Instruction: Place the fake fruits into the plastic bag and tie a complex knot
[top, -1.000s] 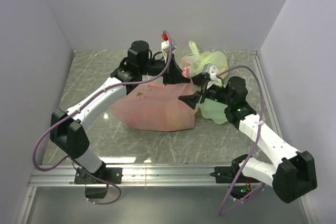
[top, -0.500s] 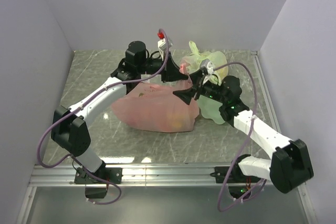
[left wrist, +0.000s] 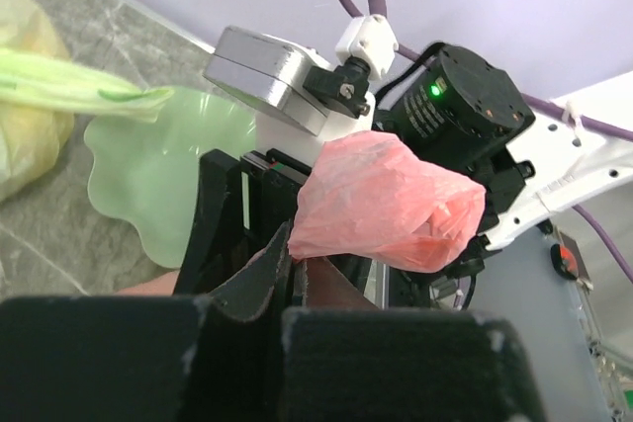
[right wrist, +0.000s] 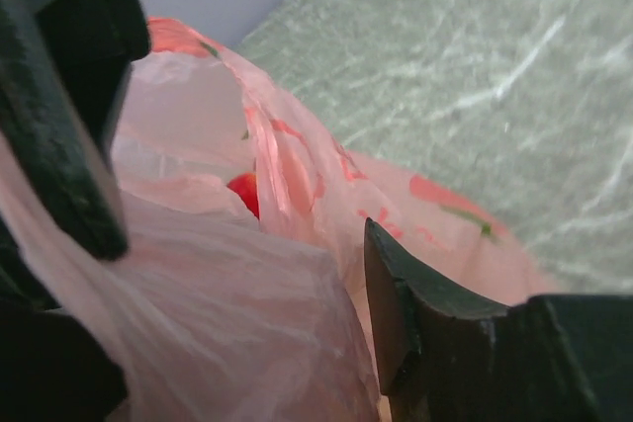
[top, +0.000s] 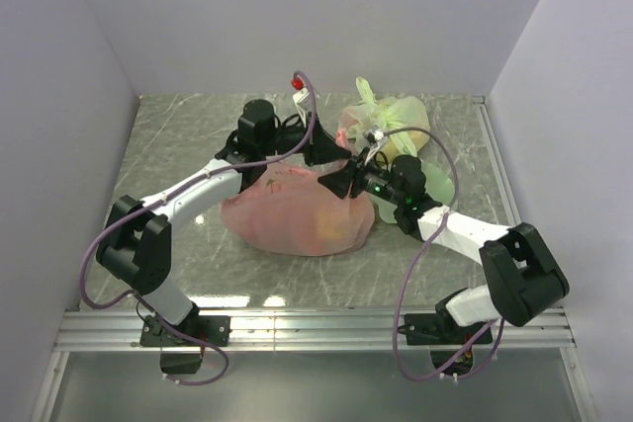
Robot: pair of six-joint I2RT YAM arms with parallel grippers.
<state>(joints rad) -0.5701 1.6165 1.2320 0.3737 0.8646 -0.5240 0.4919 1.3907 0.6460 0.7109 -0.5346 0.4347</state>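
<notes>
Where left pincer point(left wrist: 294, 269) nips, plastic bag point(left wrist: 386, 205) bunches above.

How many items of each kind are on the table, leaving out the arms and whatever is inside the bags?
Plastic bags: 2 (pink bag, green-yellow knotted bag)
Plates: 1 (pale green plate)
Total: 3
</notes>
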